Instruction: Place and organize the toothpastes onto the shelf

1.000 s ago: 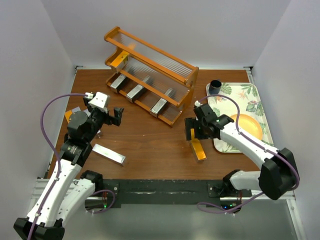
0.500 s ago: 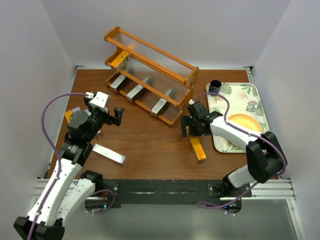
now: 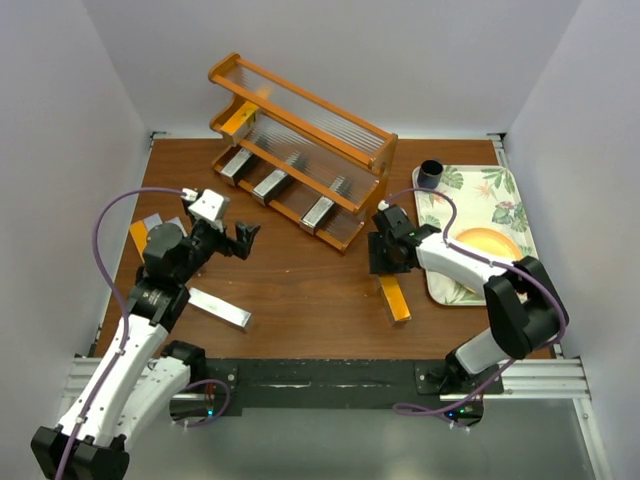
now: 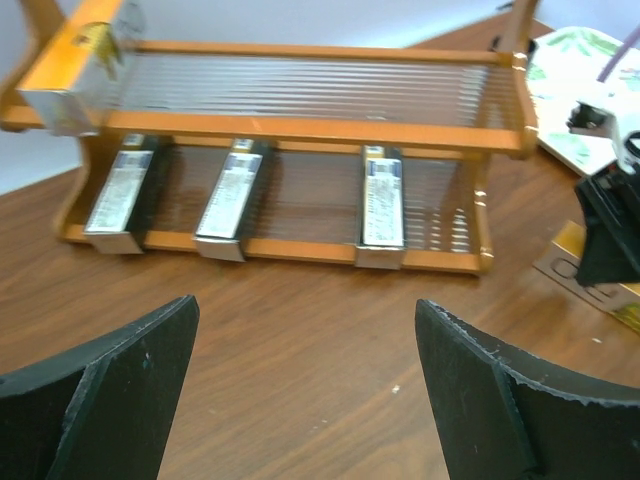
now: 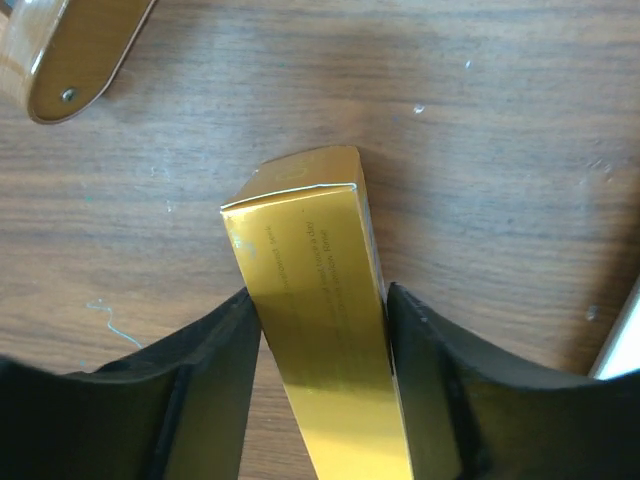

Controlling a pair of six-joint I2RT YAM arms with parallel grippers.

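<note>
Two right fingers pinching orange carton, lower end cropped, left fingers spread.

I can make out six silver cartons, three on the one shelf, one at seven o'clock, two at the left; three orange cartons; one tray; one cup.

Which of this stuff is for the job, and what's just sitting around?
Job: shelf; three shelved silver cartons; shelved orange carton; held orange carton in right gripper; three loose silver cartons.
Lying about: leaf-patterned tray; dark cup.
</note>
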